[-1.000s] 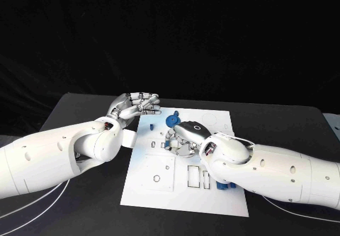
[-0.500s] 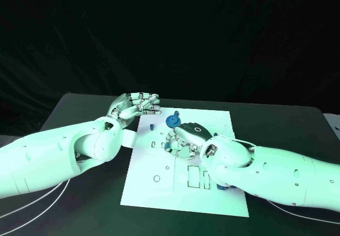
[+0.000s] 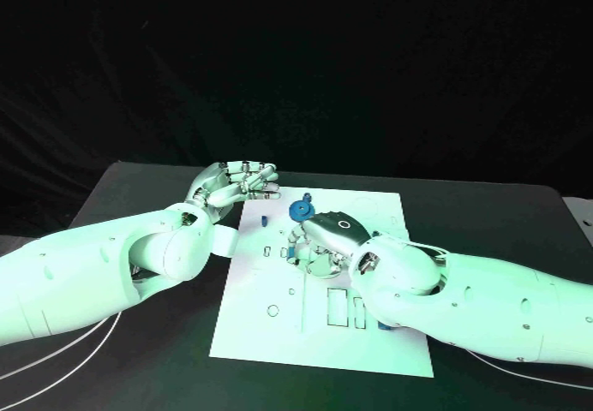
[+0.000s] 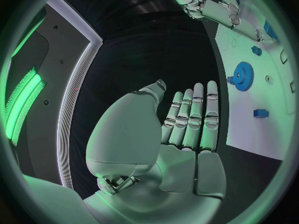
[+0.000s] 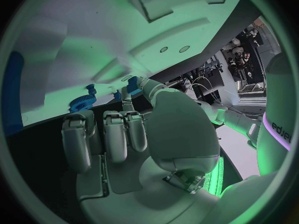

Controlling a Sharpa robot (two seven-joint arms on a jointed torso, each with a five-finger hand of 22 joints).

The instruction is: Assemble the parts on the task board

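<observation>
I'm keeping my right hand [image 3: 324, 242] over the task board [image 3: 377, 210], fingers curling over a small blue part [image 3: 288, 252] just below the blue gear [image 3: 301, 210]; grip I cannot tell. Left hand [image 3: 237, 181] is idling curled, empty, at the board's far-left corner

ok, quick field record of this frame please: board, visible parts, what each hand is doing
board: white task board lying flat on the black table
gear: round blue toothed gear at the board's far end, free of both hands
left hand: silver left hand off the board's far left corner, fingers curled, holding nothing
right hand: silver right hand low over the board's middle, fingers down; contact or grip cannot be told
other parts: small blue block near the gear
</observation>
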